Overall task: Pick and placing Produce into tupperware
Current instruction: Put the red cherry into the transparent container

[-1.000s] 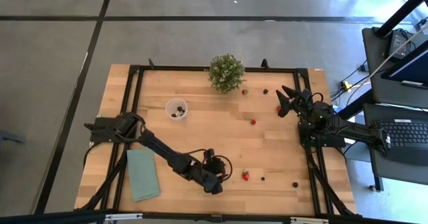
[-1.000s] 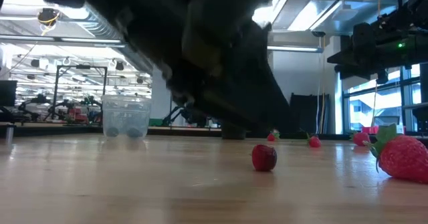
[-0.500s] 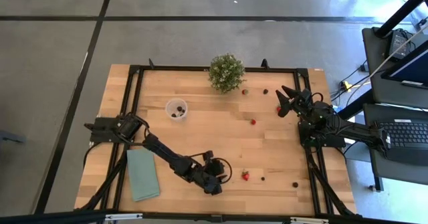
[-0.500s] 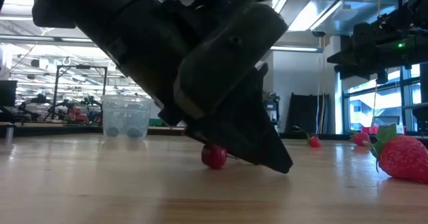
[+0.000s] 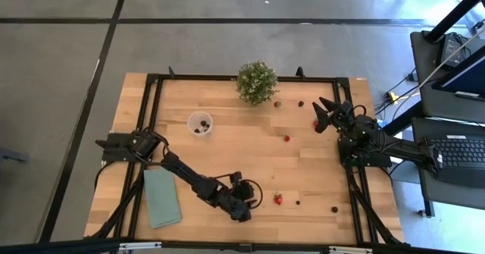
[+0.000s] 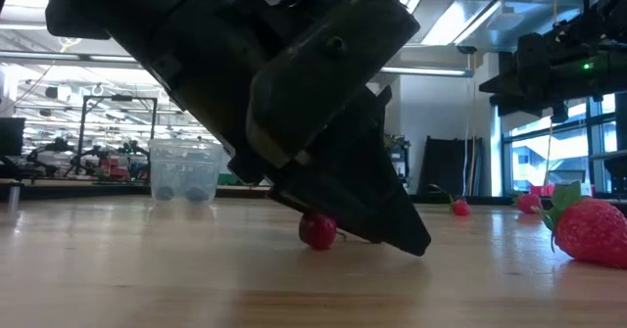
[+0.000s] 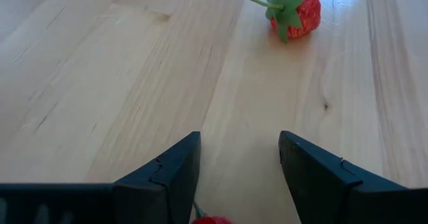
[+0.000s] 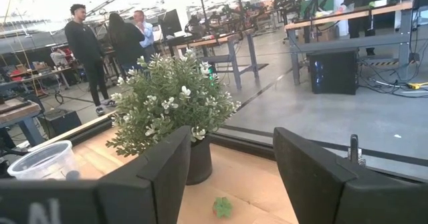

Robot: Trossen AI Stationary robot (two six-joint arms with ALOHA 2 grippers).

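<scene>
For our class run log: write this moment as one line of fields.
left gripper: open, low over small red fruit | right gripper: open, waiting near potted plant | tupperware: holds dark berries

The left gripper (image 5: 248,201) sits low at the table's (image 5: 227,144) near middle, over a small berry (image 6: 317,231) that lies between its spread fingers (image 7: 167,177). Just right of it lies a strawberry (image 5: 278,199). The cloth (image 5: 162,197) lies at the near left. The tupperware (image 5: 200,123) stands farther back on the left, the potted plant (image 5: 256,82) at the far edge. The right gripper (image 5: 324,114) rests at the far right, fingers apart.
</scene>
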